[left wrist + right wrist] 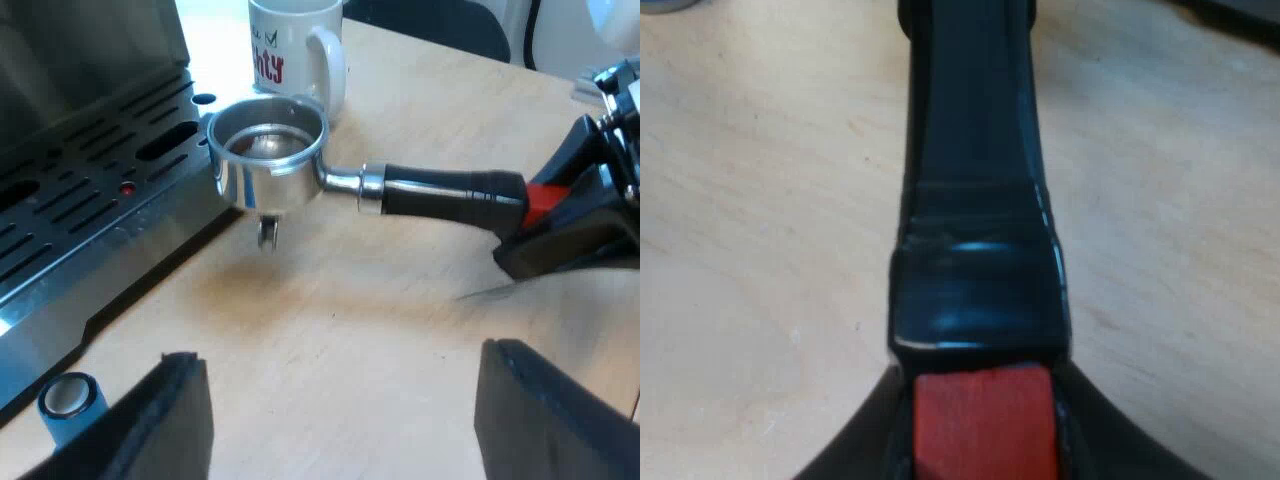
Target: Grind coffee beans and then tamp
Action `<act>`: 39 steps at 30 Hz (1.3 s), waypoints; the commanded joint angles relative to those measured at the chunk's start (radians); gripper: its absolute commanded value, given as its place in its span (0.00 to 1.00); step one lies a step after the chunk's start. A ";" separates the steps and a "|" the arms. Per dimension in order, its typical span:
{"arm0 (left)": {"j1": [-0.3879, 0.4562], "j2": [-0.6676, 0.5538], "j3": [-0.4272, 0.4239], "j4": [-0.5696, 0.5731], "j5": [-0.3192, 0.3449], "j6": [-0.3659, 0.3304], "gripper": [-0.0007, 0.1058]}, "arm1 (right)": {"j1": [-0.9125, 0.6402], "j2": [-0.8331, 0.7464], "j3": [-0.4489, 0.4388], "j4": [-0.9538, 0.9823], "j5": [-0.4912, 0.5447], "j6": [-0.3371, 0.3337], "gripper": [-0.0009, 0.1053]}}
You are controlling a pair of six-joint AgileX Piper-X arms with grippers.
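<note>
Left wrist view begins with my left gripper (340,352): its two black fingers stand wide apart with nothing between them, above the pale wooden table (350,300). Near one finger a small blue cylinder tamper (70,405) with a pale top stands upright on the wood. It is just beside the edge of the steel espresso machine (90,190), whose drip tray with long slots runs along there.

Farther off is the round metal holder (270,160), with a small spout under its basket. The basket is close to the tray's corner and seems lifted off the table, with a soft shadow beneath it. Its dark handle (450,190) lies about level and finishes in a red end (540,198), and there my right gripper (562,215) has it.

Farthest, behind the basket, stands a white ceramic mug (295,50) with red letters.

Right wrist view, close over the handle, shows my right fingers (865,455) pressed on both sides of the red end, so this gripper is clamped on the holder.
</note>
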 commanded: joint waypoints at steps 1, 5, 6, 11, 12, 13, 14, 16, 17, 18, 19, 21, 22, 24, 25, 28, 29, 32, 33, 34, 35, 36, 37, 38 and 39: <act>-0.005 -0.005 0.000 -0.019 -0.008 0.000 0.56 | 0.000 0.044 -0.008 -0.088 0.040 -0.012 0.01; -0.005 -0.005 0.000 -0.019 -0.008 0.000 0.56 | 0.000 0.093 -0.008 -0.136 0.040 -0.012 0.01; -0.005 -0.005 0.000 -0.019 -0.008 0.000 0.56 | 0.000 0.126 -0.008 -0.161 0.040 -0.012 0.01; -0.005 -0.005 0.000 -0.020 -0.008 0.000 0.56 | 0.000 0.217 -0.008 -0.244 0.037 -0.012 0.01; -0.005 -0.005 0.000 -0.020 -0.008 0.000 0.56 | 0.000 0.222 -0.008 -0.258 0.037 -0.012 0.01; -0.005 -0.005 0.000 -0.020 -0.008 0.000 0.56 | 0.000 0.239 -0.008 -0.280 0.037 -0.012 0.01; -0.005 -0.005 0.000 -0.020 -0.008 0.000 0.56 | 0.000 0.252 -0.008 -0.295 0.037 -0.012 0.01; -0.005 -0.005 0.000 -0.020 -0.008 0.000 0.56 | 0.000 0.272 -0.008 -0.320 0.037 -0.012 0.01; -0.005 -0.005 0.000 -0.020 -0.008 0.000 0.56 | 0.000 0.283 -0.008 -0.337 0.037 -0.011 0.01; -0.005 -0.005 0.000 -0.020 -0.008 0.000 0.56 | 0.000 0.287 -0.008 -0.342 0.037 -0.011 0.01; -0.005 -0.005 0.000 -0.020 -0.008 0.000 0.56 | 0.000 0.296 -0.008 -0.354 0.037 -0.010 0.01; -0.005 -0.005 0.000 -0.020 -0.008 0.000 0.56 | 0.000 0.308 -0.008 -0.360 0.037 -0.008 0.01; -0.005 -0.005 0.000 -0.020 -0.008 0.000 0.56 | 0.000 0.313 -0.008 -0.360 0.037 -0.003 0.01; -0.005 -0.005 0.000 -0.020 -0.008 0.000 0.56 | 0.000 0.323 -0.008 -0.360 0.037 0.007 0.01; -0.005 -0.005 0.000 -0.020 -0.008 0.000 0.56 | 0.000 0.329 -0.008 -0.360 0.027 0.008 0.01; -0.005 -0.005 0.000 -0.020 -0.008 0.000 0.56 | -0.010 0.338 -0.008 -0.360 -0.038 0.015 0.01; -0.005 -0.005 0.000 -0.020 -0.008 0.000 0.56 | -0.015 0.342 -0.008 -0.360 -0.065 0.015 0.01; -0.005 -0.005 0.000 -0.020 -0.008 0.000 0.56 | -0.039 0.344 -0.008 -0.360 -0.098 0.020 0.01; -0.005 -0.005 0.000 -0.020 -0.008 0.000 0.56 | -0.043 0.344 -0.008 -0.360 -0.099 0.019 0.01; -0.005 -0.005 0.000 -0.020 -0.008 0.000 0.56 | -0.052 0.344 -0.008 -0.360 -0.099 0.019 0.01; -0.005 -0.005 0.000 -0.020 -0.008 0.000 0.56 | -0.062 0.344 -0.008 -0.360 -0.116 0.019 0.01; -0.005 -0.005 0.000 -0.022 -0.008 0.000 0.56 | -0.067 0.344 -0.008 -0.360 -0.129 0.019 0.01; -0.005 -0.005 0.000 -0.021 -0.008 0.000 0.56 | -0.077 0.344 -0.008 -0.360 -0.159 0.019 0.05; -0.005 -0.005 0.000 -0.021 -0.008 0.000 0.56 | -0.083 0.344 -0.008 -0.360 -0.179 0.019 0.12; -0.005 -0.005 0.000 -0.021 -0.008 0.000 0.56 | -0.084 0.344 -0.008 -0.360 -0.187 0.019 0.17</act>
